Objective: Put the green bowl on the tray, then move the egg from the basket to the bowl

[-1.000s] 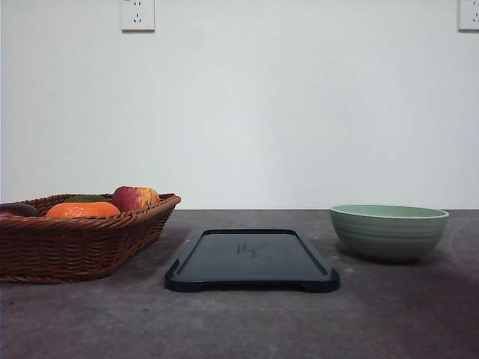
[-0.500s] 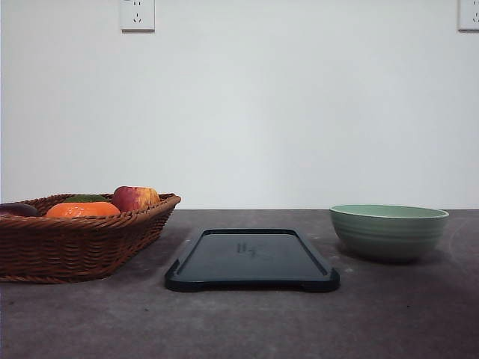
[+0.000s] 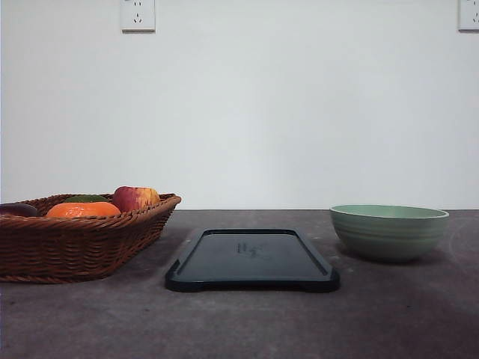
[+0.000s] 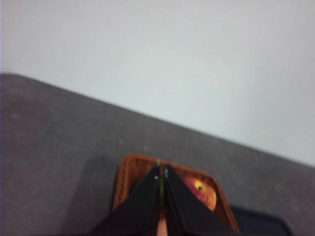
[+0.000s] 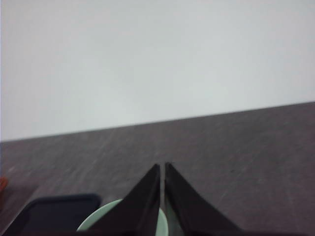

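The green bowl [image 3: 388, 231] stands on the table at the right, beside the dark tray [image 3: 252, 259], which lies bare in the middle. The brown wicker basket [image 3: 71, 239] sits at the left and holds fruit; the egg is hidden from view. In the left wrist view my left gripper [image 4: 161, 172] is shut with nothing in it, held up short of the basket [image 4: 129, 181] and a red apple [image 4: 201, 191]. My right gripper [image 5: 162, 168] is shut and empty too, held up short of the bowl, with the tray's corner [image 5: 54, 209] close by.
In the basket lie a red-yellow apple [image 3: 135, 198], an orange fruit [image 3: 82, 210], a green item [image 3: 84, 199] and a dark one [image 3: 16, 210]. A white wall with two sockets [image 3: 138, 14] closes the back. Grey table stretches in front of the tray.
The bowl, tray and basket have stayed where they were. A faint reflection on the tray's glossy surface has shifted slightly.
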Robot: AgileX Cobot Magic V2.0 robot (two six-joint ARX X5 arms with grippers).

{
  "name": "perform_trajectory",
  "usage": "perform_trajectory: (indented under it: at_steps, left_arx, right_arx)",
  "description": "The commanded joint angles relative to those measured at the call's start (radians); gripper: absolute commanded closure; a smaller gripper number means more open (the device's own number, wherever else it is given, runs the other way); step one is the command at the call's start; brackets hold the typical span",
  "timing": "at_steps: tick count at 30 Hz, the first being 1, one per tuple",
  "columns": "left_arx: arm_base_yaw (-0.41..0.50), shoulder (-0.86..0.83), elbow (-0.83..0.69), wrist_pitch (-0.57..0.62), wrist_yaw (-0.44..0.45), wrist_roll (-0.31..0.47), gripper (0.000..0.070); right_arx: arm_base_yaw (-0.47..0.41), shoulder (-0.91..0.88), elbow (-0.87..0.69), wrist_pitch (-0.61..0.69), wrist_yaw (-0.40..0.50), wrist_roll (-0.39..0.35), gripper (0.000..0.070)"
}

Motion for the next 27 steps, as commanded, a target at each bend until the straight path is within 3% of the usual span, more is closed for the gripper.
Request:
perform_trajectory:
  at_steps: [1,11,19,27]
  left_arx:
    - [-0.001,0.07,0.059,-0.042,0.022,0.047,0.07]
    - [-0.062,0.422,0.341,-0.295,0.041,0.192,0.07]
    - [-0.081,0.614,0.486,-0.49,0.09,0.284,0.07]
    - [-0.09,0.637,0.499,-0.51,0.09,0.301,0.07]
  right_arx:
    - [0.0,0.064,0.039,0.001,-0.021,-0.009,0.0694]
    - [0.002,0.402,0.251,-0.189,-0.092,-0.066,0.0694]
    - [0.013,0.594,0.383,-0.382,-0.124,-0.212,0.0694]
    - [0.026,0.631,0.397,-0.386,-0.142,-0.213,0.0693]
